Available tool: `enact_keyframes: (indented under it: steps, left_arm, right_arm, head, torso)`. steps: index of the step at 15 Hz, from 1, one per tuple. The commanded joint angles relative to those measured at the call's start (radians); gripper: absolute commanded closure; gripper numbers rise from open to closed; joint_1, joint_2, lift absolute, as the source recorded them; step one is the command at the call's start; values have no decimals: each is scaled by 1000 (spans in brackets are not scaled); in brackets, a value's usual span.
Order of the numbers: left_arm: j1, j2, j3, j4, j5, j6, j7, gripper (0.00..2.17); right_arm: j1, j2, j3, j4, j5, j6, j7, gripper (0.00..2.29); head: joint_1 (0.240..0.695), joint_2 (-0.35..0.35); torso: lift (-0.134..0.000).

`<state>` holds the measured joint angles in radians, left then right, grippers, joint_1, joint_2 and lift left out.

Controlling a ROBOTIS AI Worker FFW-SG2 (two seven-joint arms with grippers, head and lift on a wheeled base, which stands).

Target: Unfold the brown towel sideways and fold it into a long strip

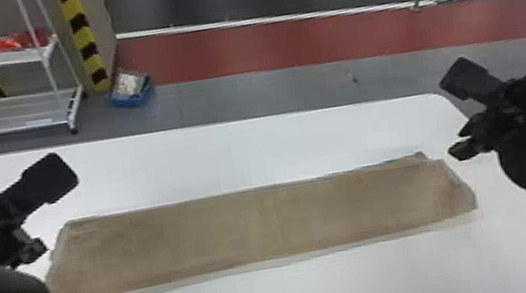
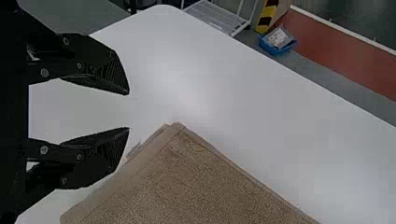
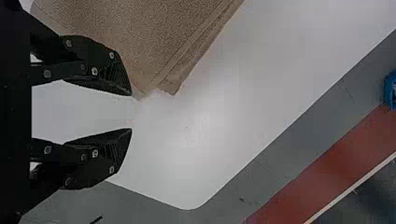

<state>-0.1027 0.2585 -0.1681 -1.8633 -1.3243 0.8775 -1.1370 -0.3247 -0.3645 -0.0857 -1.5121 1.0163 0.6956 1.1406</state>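
The brown towel lies flat on the white table as a long strip running left to right, a layer poking out at its far right corner. At its left end, my left gripper is open above the table. Off the strip's right end, my right gripper is open too. In the left wrist view, the open left gripper has nothing between its fingers, beside a corner of the towel. The right wrist view has the open right gripper beside the towel's other end, also holding nothing.
The white table has its far edge beyond the towel. On the floor behind stand a white shelf rack with red items on it and a blue bin, near a yellow and black striped post.
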Motion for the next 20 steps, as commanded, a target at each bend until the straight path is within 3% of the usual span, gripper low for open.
enact_keyframes:
  steps: [1, 2, 4, 5, 7, 10, 12, 13, 15, 16, 18, 20]
  left_arm:
    - [37, -10, 30, -39, 14, 8, 54, -2]
    - [55, -16, 61, -68, 43, 8, 74, -2]
    - [115, -51, 174, -169, 195, 5, 144, 2]
    - [153, -68, 239, -220, 307, 5, 175, 2]
    - [236, -116, 363, -280, 556, -44, 275, 2]
    - [350, -254, 561, -272, 1001, -446, 404, 16]
    - [431, -261, 611, -221, 1206, -765, 476, 22]
    - [485, -261, 610, -197, 1286, -900, 536, 39]
    - [558, -261, 604, -169, 1416, -1019, 588, 46]
    - [587, -261, 598, -155, 1452, -1078, 606, 53]
    - [652, -261, 544, -112, 1450, -1280, 712, 53]
    - [695, -261, 512, -123, 1449, -1286, 757, 60]
  right_arm:
    - [15, 12, -17, -13, -8, 6, -7, 49]
    - [32, 15, -39, -37, -30, 15, -8, 49]
    - [99, 30, -103, -189, -182, 108, -21, 49]
    - [159, 55, -152, -290, -292, 150, -33, 49]
    - [273, 133, -213, -467, -467, 212, -96, 49]
    - [441, 282, -246, -689, -690, 236, -308, 56]
    - [543, 365, -236, -746, -751, 172, -449, 70]
    - [596, 365, -220, -754, -766, 71, -512, 73]
    - [670, 365, -215, -751, -863, -64, -581, 76]
    - [693, 365, -207, -747, -886, -98, -611, 80]
    - [754, 365, -158, -731, -886, -279, -702, 80]
    - [791, 365, -86, -681, -867, -442, -788, 87]
  head:
    - [695, -120]
    - [695, -115]
    - [695, -107]
    - [695, -96]
    - [695, -70]
    - [695, -21]
    - [695, -6]
    - [695, 2]
    - [695, 15]
    - [695, 23]
    - [695, 46]
    - [695, 58]
  torso:
    - [-120]
    - [-120]
    - [-120]
    - [-120]
    - [-120]
    - [-120]
    - [-120]
    - [-120]
    - [-120]
    - [-120]
    - [-120]
    - [-120]
